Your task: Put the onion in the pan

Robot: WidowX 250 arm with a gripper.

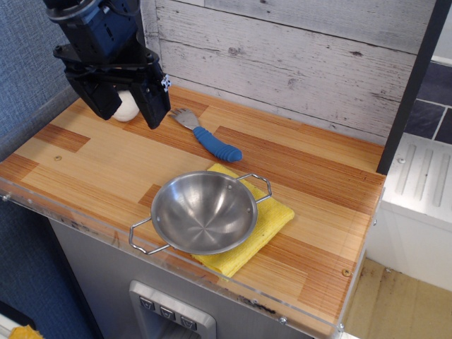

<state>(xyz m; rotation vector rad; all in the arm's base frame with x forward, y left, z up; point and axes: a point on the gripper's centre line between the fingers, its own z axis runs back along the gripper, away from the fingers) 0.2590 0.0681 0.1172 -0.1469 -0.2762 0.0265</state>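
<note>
Here the gripper is spread above the onion, seemingly untouching; the pan sits well apart.

- Striped wooden countertop with clear acrylic edging, evenly lit.
- Whitewashed, weathered plank wall behind.
- Blue-grey textured panel at left.
- Dark upright post and white ribbed surface at right.

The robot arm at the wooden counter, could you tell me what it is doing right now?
The gripper is at the back left corner of the counter, its fingers above the white onion; it is not gripping it. The pan sits empty on a yellow cloth near the front edge. A blue-handled spork lies between them.
</note>
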